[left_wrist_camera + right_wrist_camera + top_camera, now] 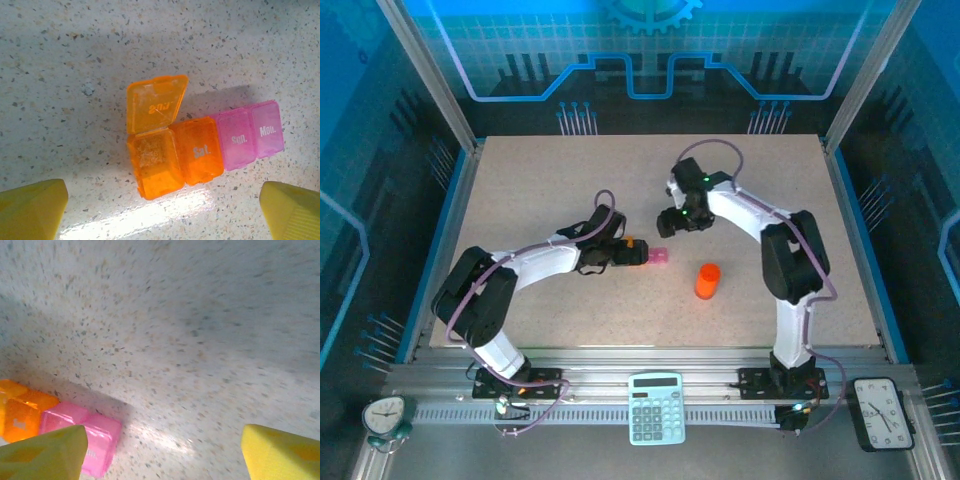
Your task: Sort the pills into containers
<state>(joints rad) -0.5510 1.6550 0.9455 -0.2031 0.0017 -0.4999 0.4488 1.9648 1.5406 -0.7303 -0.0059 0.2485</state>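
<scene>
The containers are a short strip of joined compartments, two orange and two pink, lying on the speckled table. The leftmost orange compartment has its lid flipped up; the ones marked Sat., Sun. and Mon. are closed. My left gripper hovers just in front of the strip, open, with one yellow fingertip at each side. From above, the left gripper is at the containers. My right gripper is open over bare table, with the containers by its left fingertip. The pills are out of view.
An orange cylindrical bottle stands upright right of the strip. The right gripper hangs just behind the strip. A calculator and two clocks lie on the rail in front of the table.
</scene>
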